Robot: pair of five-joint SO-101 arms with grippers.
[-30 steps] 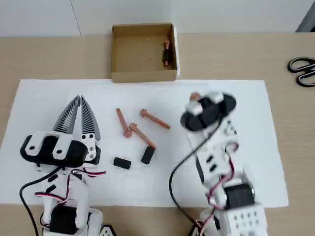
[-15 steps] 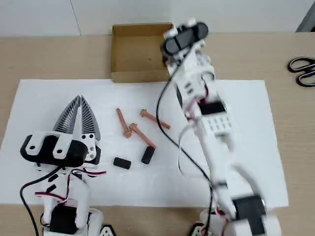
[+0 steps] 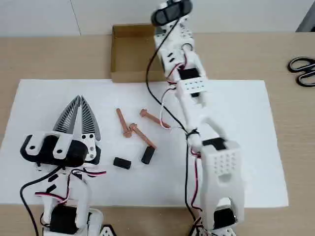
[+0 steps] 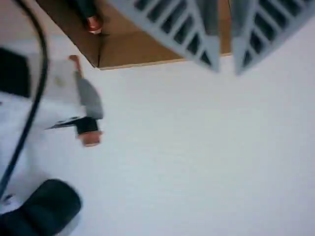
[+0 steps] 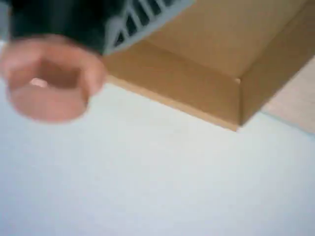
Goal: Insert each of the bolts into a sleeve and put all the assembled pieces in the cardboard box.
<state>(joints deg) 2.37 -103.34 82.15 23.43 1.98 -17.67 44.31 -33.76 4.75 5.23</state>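
Observation:
My right arm (image 3: 177, 54) stretches across the paper to the cardboard box (image 3: 130, 54), and its body covers the box's right side. Its gripper (image 5: 74, 29) is shut on a copper bolt (image 5: 49, 83) that sits in a black sleeve (image 5: 44, 19), held up at the box's far right end. The left wrist view shows that held piece (image 4: 89, 132) and another assembled piece (image 4: 88, 14) inside the box (image 4: 147, 49). Three loose bolts (image 3: 142, 136) and two black sleeves (image 3: 122, 162) lie mid-paper. My left gripper (image 3: 80, 98) rests at the paper's left, shut and empty.
The white paper (image 3: 246, 147) covers the middle of the wooden table. Black scissors (image 3: 302, 69) lie at the far right edge. The right arm's cable (image 3: 157, 98) hangs over the paper next to the loose bolts.
The right arm swung from the right middle of the paper up to the box, carrying the bolt and sleeve. The left arm stayed still.

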